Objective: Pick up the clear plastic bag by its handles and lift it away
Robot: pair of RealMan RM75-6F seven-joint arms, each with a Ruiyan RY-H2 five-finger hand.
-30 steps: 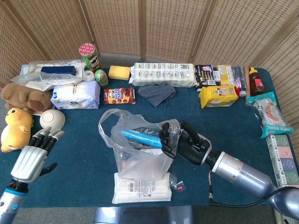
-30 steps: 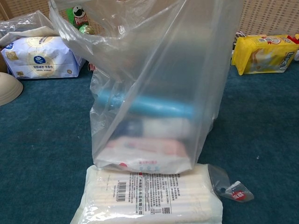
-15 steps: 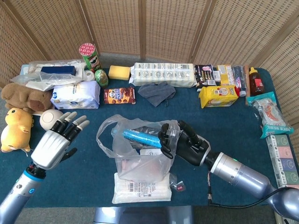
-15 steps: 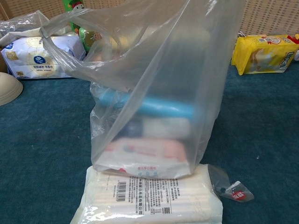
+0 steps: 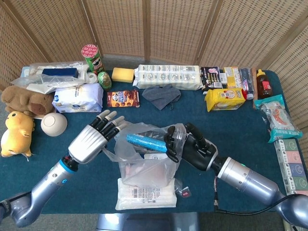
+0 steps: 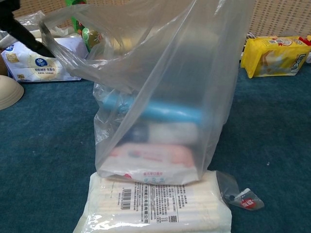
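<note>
The clear plastic bag [image 5: 144, 161] stands mid-table on a flat white packet [image 5: 146, 194], with a blue tube [image 5: 146, 143] and other packets inside. My right hand [image 5: 188, 148] grips the bag's right handle, fingers curled into the bunched plastic. My left hand [image 5: 94, 137] is open with fingers spread, at the bag's left handle loop. In the chest view the bag [image 6: 165, 87] fills the middle. A dark part of the left hand [image 6: 23, 33] shows at the top left, against the plastic's edge. The right hand does not show there.
Groceries line the far side: a chips can [image 5: 93, 57], a tissue pack [image 5: 78, 98], a cookie box [image 5: 122, 98], a grey cloth [image 5: 161, 95], a yellow packet [image 5: 222, 99]. Plush toys [image 5: 18, 132] and a bowl [image 5: 53, 123] sit left. A small sachet [image 6: 241, 196] lies beside the white packet.
My left arm has swung from the table's left edge rightward and forward to the bag's left handle. The bag's left loop has sagged lower. The right hand keeps its hold.
</note>
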